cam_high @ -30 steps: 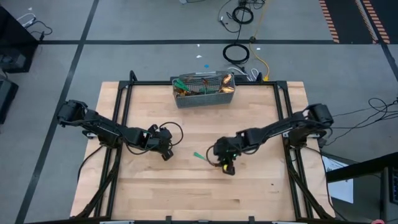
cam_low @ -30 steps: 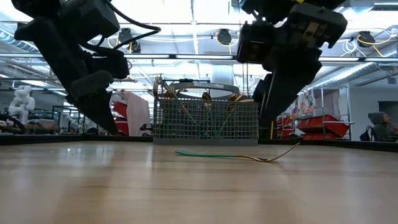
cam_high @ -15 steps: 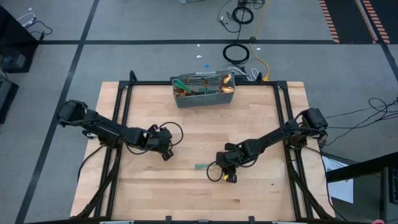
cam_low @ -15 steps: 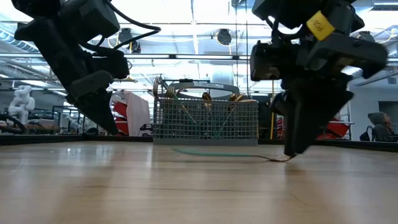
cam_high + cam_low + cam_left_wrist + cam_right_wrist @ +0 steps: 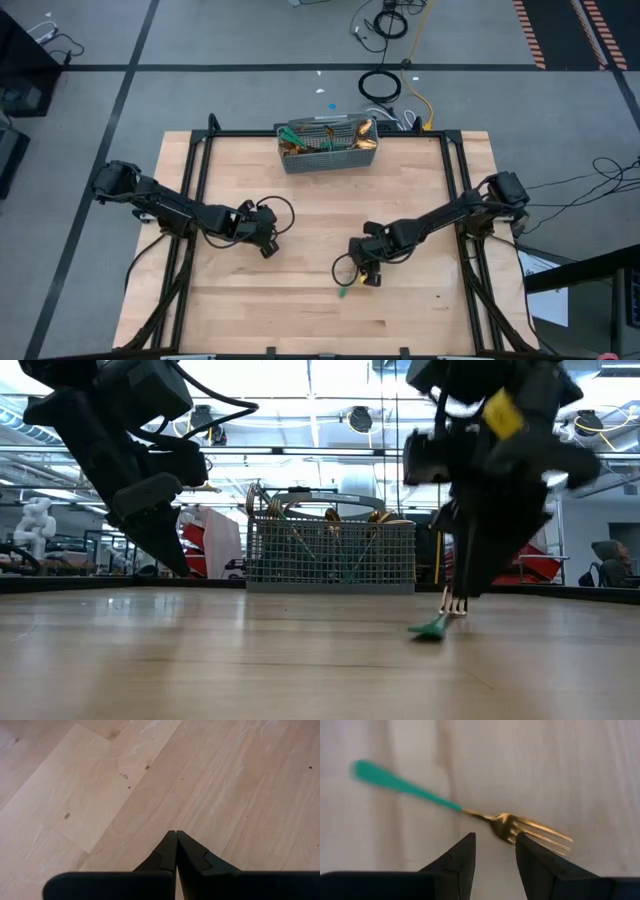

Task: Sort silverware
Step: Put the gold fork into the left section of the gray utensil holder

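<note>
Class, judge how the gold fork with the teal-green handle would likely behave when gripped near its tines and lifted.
The gold fork with the teal-green handle looks thin and rigid, so it probably stays straight. Its shiny metal may slip or pivot between the right gripper jaws, since the long handle hangs far off one side. It seems light.

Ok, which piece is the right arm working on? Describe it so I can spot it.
Start at the grey basket at the table's far edge, then come toward the near edge to the right gripper. Beside its open fingers is a fork: gold tines, teal handle. It is the only piece outside the basket; the others stand bunched inside.
</note>
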### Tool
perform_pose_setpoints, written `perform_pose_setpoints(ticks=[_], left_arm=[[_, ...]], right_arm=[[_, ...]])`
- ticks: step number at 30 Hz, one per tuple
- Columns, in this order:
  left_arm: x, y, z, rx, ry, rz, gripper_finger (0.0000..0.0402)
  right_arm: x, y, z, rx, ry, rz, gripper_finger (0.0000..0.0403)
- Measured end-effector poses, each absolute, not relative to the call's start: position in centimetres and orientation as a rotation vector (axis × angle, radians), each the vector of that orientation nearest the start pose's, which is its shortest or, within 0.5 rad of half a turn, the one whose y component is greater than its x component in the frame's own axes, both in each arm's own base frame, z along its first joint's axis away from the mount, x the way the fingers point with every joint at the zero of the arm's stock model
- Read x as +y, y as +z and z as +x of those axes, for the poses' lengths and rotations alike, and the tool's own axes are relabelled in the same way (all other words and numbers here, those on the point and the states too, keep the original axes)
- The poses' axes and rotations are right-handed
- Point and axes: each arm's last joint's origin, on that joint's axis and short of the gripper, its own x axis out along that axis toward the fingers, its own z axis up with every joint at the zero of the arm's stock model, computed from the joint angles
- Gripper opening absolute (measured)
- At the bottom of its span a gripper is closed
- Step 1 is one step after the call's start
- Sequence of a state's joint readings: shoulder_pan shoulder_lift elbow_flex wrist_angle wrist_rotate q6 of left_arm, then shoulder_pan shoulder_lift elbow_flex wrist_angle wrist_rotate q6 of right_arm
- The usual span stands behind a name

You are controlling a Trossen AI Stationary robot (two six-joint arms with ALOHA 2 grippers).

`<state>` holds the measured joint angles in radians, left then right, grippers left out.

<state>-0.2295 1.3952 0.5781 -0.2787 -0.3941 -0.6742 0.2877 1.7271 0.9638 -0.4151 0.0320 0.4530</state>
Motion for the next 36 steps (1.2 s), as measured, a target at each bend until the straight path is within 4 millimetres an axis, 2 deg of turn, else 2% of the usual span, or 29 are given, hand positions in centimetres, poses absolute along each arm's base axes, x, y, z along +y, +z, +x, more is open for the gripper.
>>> perform_pose_setpoints(ticks=[5, 8, 10, 14, 19, 25, 36], left_arm=[[-4.1, 14.2, 22.5, 0.935, 0.484, -0.273, 0.0008], [-4.1, 14.2, 22.5, 0.931, 0.489, -0.267, 0.0008], [-4.1, 14.2, 22.5, 0.928, 0.495, -0.259, 0.0008], [-4.0, 14.2, 22.5, 0.923, 0.503, -0.251, 0.0008], [-4.0, 14.2, 22.5, 0.927, 0.495, -0.233, 0.0008], [-4.0, 14.2, 22.5, 0.927, 0.494, -0.232, 0.0008], [-4.0, 14.2, 22.5, 0.929, 0.493, -0.226, 0.0008]], right_arm=[[8.6, 18.1, 29.7, 1.097, -0.022, 0.273, 0.0128], [7.8, 19.8, 28.9, 1.054, -0.093, 0.281, 0.0128], [6.8, 20.2, 28.4, 1.070, -0.159, 0.296, 0.0128], [5.2, 18.9, 27.7, 1.155, -0.252, 0.416, 0.0129], [3.9, 17.7, 27.7, 1.141, -0.217, 0.552, 0.0139], [3.6, 17.9, 28.2, 1.102, -0.179, 0.562, 0.0149], [3.7, 16.3, 29.0, 1.123, -0.157, 0.514, 0.0151]])
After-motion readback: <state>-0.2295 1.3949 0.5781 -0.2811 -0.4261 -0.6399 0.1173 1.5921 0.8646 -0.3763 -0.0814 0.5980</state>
